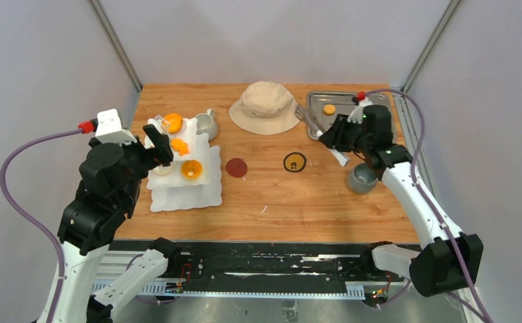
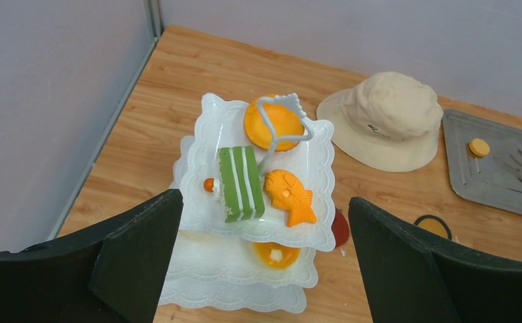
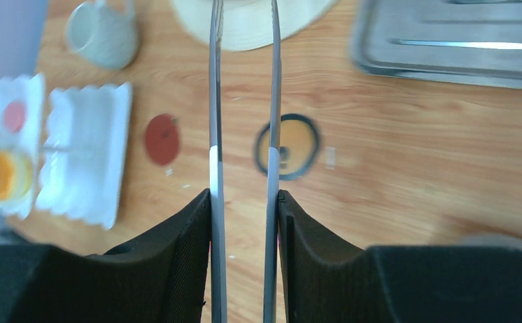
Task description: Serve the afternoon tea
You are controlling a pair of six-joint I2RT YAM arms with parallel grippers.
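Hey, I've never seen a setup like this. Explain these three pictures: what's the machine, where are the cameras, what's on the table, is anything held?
Two robot arms are bolted at the near edge of a wooden table. One picture looks down from above. The other two come from a camera on each wrist. On the table are a white three-tier stand with toy pastries, a beige hat, a white mug, a grey mug and a metal tray. The left gripper hangs open near the stand, holding nothing. The right gripper squeezes metal tongs.

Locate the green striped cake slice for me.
In the left wrist view, the green cake slice lies on the top tier of the white stand, on the table's left side, right beside the orange fish pastry.
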